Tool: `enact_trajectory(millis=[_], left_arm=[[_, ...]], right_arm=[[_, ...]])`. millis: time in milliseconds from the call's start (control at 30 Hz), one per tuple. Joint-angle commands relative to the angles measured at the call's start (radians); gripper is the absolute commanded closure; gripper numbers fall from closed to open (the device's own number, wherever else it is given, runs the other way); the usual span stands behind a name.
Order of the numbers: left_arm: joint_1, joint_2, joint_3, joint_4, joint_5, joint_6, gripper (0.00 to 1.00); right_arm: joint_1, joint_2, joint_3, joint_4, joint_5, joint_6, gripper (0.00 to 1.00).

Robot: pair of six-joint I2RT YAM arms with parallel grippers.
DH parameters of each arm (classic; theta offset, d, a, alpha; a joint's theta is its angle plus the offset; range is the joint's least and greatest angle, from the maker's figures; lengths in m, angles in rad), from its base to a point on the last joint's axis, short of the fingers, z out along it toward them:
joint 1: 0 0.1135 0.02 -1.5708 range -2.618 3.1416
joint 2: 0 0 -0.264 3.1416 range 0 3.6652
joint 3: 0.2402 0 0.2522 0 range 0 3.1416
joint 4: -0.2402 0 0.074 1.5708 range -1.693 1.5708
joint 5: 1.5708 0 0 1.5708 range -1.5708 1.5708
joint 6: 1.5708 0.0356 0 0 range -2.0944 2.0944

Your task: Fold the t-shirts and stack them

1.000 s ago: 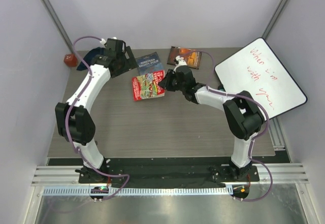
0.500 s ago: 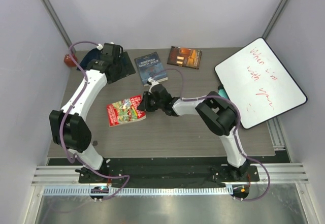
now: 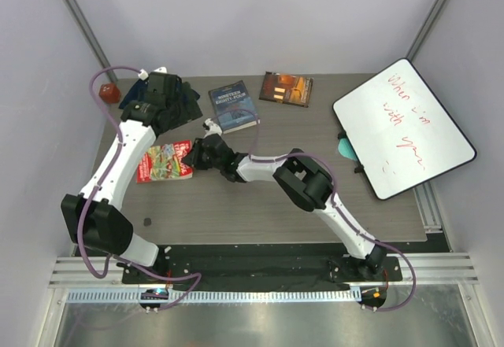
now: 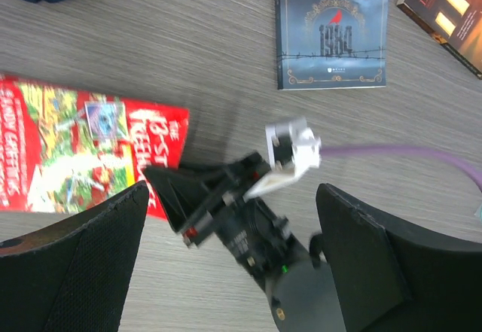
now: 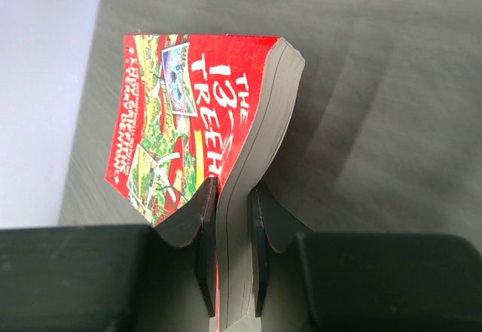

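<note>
1. Your right claw (image 3: pixel 197 153) is pinching the red paperback (image 3: pixel 165 162) by the edge nearest the middle of the surface (image 3: pixel 236 205). In the right wrist view its fingers (image 5: pixel 205 226) clamp the cover and pages from both sides, and the book bows a little between them.
2. The right arm reaches far across to the left half of the surface. You cannot tell whether the paperback lies flat there or hangs just above it.
3. Your left claw (image 3: pixel 168 103) is spread wide and grips nothing. Its fingers (image 4: pixel 83 249) frame the right claw below it in the left wrist view.
4. Only one dark navy t-shirt (image 3: pixel 132 93) shows, at the back left corner and mostly hidden under the left arm (the left wrist view catches just a scrap of it at the top edge).
5. A blue book (image 3: pixel 234 105) and a brown book (image 3: pixel 287 88) lie along the back. The whiteboard (image 3: pixel 402 127), with red handwriting, overhangs the right side.
6. A small reddish block (image 3: pixel 108 92) sits just beside the t-shirt.
</note>
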Motion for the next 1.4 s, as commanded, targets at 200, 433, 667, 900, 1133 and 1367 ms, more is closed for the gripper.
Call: enact_trajectory(millis=[200, 433, 667, 900, 1133, 1367], left_arm=[[0.021, -0.064, -0.028, -0.045, -0.07, 0.055, 0.07], [0.036, -0.106, -0.054, -0.041, -0.079, 0.066, 0.07], [0.038, -0.103, -0.065, -0.042, -0.079, 0.064, 0.07], [0.038, -0.113, -0.072, -0.042, -0.07, 0.058, 0.07], [0.038, -0.136, -0.088, -0.024, -0.069, 0.05, 0.07], [0.038, -0.112, -0.196, 0.105, 0.071, -0.025, 0.09]], right_arm=[[0.027, 0.342, 0.656, -0.281, -0.084, -0.026, 0.99], [0.03, 0.376, 0.645, -0.167, -0.124, 0.042, 0.99], [0.03, 0.396, 0.662, -0.171, -0.153, 0.038, 0.45], [0.028, 0.302, 0.526, -0.082, -0.168, 0.023, 0.29], [-0.024, 0.009, 0.037, 0.006, -0.11, -0.046, 0.26], [-0.099, -0.299, -0.371, 0.003, 0.002, -0.117, 0.22]])
